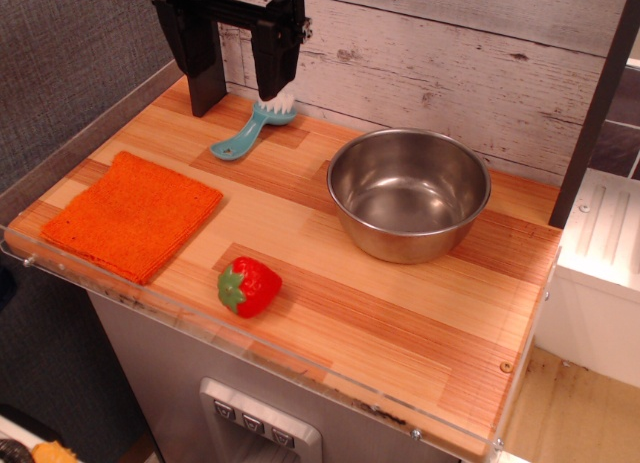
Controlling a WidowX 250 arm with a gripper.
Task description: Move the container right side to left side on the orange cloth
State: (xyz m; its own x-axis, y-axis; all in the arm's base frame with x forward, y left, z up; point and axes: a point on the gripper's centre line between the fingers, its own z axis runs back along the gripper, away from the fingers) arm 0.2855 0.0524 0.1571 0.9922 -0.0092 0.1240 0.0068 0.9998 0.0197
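The container, a large shiny steel bowl [409, 191] with a rolled rim, stands upright and empty on the right side of the wooden tabletop. The orange cloth [132, 214] lies flat and folded at the left front of the table, with nothing on it. My gripper [240, 93] hangs at the back left, above the table near the wall, well apart from both bowl and cloth. Its two black fingers [205, 68] stand apart with nothing between them.
A teal brush [250, 130] with white bristles lies at the back, just under my gripper. A red toy strawberry [249, 286] sits near the front edge between cloth and bowl. A wooden plank wall runs along the back. A dark post [595, 113] stands at the right.
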